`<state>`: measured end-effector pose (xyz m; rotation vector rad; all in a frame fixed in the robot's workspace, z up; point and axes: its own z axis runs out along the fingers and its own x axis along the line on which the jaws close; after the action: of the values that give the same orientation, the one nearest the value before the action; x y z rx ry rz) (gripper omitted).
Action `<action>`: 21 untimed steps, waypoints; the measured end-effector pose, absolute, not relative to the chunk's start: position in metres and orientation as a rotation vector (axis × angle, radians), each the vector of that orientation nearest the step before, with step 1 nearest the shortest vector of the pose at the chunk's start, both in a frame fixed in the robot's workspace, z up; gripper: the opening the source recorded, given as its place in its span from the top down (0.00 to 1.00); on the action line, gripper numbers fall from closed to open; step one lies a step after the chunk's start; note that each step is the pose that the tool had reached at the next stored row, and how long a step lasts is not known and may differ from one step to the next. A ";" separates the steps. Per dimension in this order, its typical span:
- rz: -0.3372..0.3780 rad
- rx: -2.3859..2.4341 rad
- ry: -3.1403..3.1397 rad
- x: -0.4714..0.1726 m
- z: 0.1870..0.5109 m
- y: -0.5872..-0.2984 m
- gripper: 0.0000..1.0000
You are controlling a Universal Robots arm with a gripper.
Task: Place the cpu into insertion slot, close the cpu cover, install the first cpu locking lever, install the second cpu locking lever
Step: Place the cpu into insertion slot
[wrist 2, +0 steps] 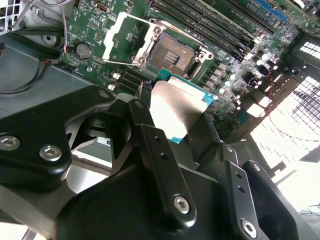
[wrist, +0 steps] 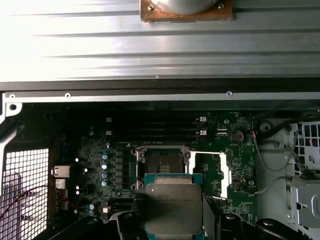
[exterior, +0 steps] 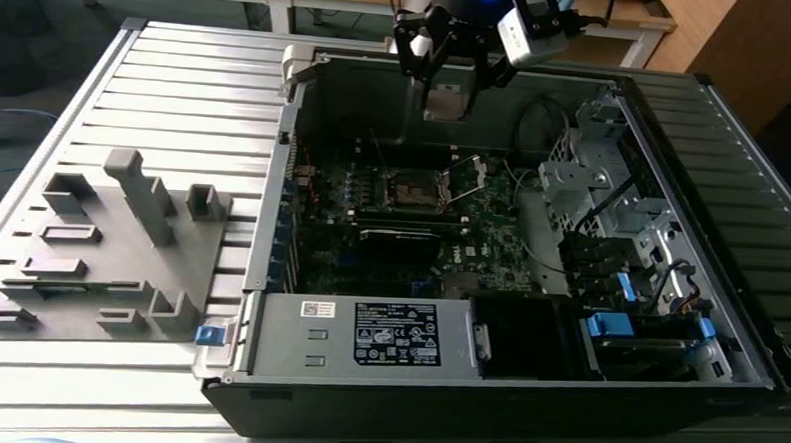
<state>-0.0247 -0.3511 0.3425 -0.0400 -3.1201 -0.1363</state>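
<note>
1. Gripping the cpu (wrist 2: 180,102), a small flat square chip with a dull silver-grey metal top and green edging. The black two-fingered gripper (wrist 2: 175,120) is clenched on its opposite edges.
2. Judgement: the edge hold leaves the underside free, so the chip can go down flat without the fingers fouling the socket.
3. Position: the chip hangs in the air over the green motherboard (wrist: 97,150), near the insertion slot (wrist: 161,167) but apart from it.
4. The insertion slot is a small square black socket with a thin metal rim. Nothing is seated in it and its dark centre is exposed.
5. The cpu cover (wrist: 212,172), a thin square silver metal frame with a large cut-out, lies swung open just beside the socket. Judged: it is left so to keep the socket reachable from above.
6. Containers: the open grey metal computer case (exterior: 360,110) holds the motherboard, drive bays and cables. A grey moulded fixture tray (exterior: 113,269) lies beside the case at the exterior view's left, well apart from the gripper.
</note>
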 end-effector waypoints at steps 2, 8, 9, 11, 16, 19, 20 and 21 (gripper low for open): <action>-0.135 -0.040 -3.120 -0.025 0.342 -0.351 0.46; -0.135 -0.040 -3.120 -0.025 0.342 -0.351 0.46; -0.135 -0.040 -3.120 -0.025 0.342 -0.351 0.46; -0.135 -0.040 -3.120 -0.025 0.341 -0.351 0.46; -0.135 -0.040 -3.120 -0.025 0.338 -0.351 0.46; -0.135 -0.040 -3.120 -0.025 0.334 -0.351 0.46; -0.135 -0.040 -3.120 -0.025 0.332 -0.351 0.46; -0.135 -0.040 -3.120 -0.025 0.331 -0.351 0.46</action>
<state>-0.0247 -0.3511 0.3314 -0.0400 -3.1203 -0.1347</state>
